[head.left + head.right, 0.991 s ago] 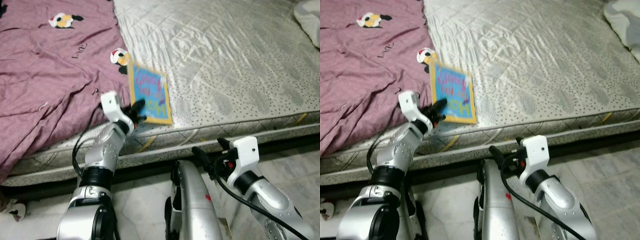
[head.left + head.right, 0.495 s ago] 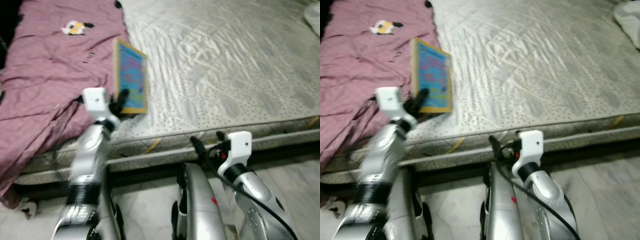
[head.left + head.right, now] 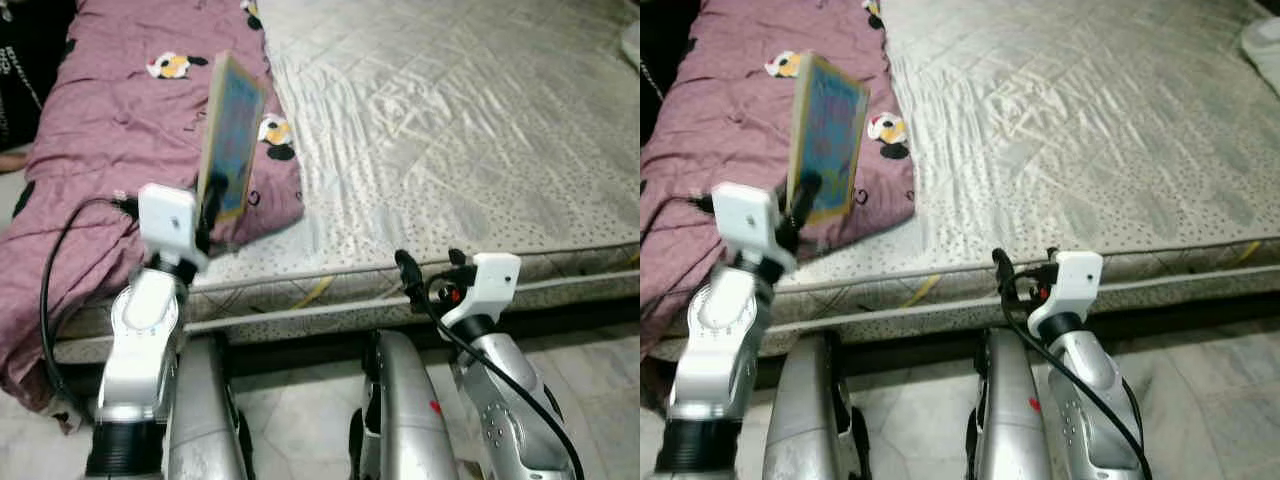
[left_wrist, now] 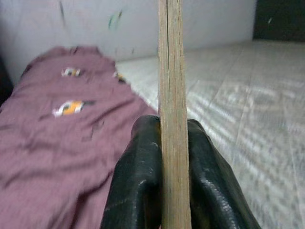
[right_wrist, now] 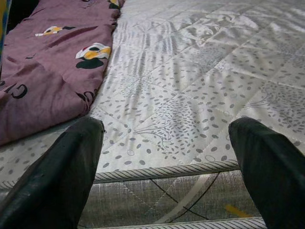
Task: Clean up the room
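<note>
The left gripper [image 3: 212, 212] is clenched on the lower edge of a picture book [image 3: 231, 135], held upright over the purple blanket [image 3: 100, 170] at 10 o'clock. I judge it should keep this pinch firm and the book vertical while carrying it off the mattress [image 3: 450, 130]. The right gripper [image 5: 167, 157] waits spread wide at 3 o'clock.

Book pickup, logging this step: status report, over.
Left gripper shut on book, held upright above the purple blanket. Right gripper open, idle at the mattress edge. Nothing in the way.

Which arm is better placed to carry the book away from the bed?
The left. Its gripper is shut on the book, held above the bed. The right gripper is open and empty.
</note>
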Controlling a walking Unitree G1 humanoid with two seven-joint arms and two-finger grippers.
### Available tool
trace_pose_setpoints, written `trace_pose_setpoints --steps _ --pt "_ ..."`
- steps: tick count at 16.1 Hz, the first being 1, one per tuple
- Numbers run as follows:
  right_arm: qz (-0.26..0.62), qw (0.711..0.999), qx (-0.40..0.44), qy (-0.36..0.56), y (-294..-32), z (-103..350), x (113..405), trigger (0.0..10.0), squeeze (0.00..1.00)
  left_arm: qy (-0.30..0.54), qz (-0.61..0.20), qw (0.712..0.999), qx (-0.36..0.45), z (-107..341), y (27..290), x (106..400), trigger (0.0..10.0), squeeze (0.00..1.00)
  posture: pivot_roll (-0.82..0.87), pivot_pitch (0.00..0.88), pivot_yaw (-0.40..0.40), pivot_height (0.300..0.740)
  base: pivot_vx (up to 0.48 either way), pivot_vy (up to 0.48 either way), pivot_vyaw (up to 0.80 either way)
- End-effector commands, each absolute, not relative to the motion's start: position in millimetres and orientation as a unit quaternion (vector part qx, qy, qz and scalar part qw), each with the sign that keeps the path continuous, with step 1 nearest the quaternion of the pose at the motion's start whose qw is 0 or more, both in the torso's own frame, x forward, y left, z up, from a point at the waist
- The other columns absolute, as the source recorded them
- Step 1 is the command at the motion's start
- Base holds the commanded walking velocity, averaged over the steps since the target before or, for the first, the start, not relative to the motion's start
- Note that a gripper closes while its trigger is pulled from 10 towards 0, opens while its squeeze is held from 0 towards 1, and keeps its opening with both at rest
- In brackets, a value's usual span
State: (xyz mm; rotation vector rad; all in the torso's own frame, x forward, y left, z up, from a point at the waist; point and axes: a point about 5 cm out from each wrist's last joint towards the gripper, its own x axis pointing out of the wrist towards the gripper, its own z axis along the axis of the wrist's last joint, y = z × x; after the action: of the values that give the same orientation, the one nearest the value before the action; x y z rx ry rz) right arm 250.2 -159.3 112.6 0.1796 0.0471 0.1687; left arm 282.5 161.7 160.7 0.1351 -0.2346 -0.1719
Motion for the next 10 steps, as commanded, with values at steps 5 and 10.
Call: trace_pose_setpoints --steps 5,10 --pt "0.068 0.992 0.101 0.025 -164 109 250 10.0 0.0 -0.065 -0.043 0.995 0.055 132 158 250 10.0 0.0 -0.02 0.107 -0.007 0.593 0.0 0.0 0.0" --pt "0.067 0.993 0.101 0.012 -162 114 257 10.0 0.0 -0.061 -0.027 0.996 0.065 134 161 253 10.0 0.0 -0.01 0.106 -0.01 0.646 0.0 0.0 0.0"
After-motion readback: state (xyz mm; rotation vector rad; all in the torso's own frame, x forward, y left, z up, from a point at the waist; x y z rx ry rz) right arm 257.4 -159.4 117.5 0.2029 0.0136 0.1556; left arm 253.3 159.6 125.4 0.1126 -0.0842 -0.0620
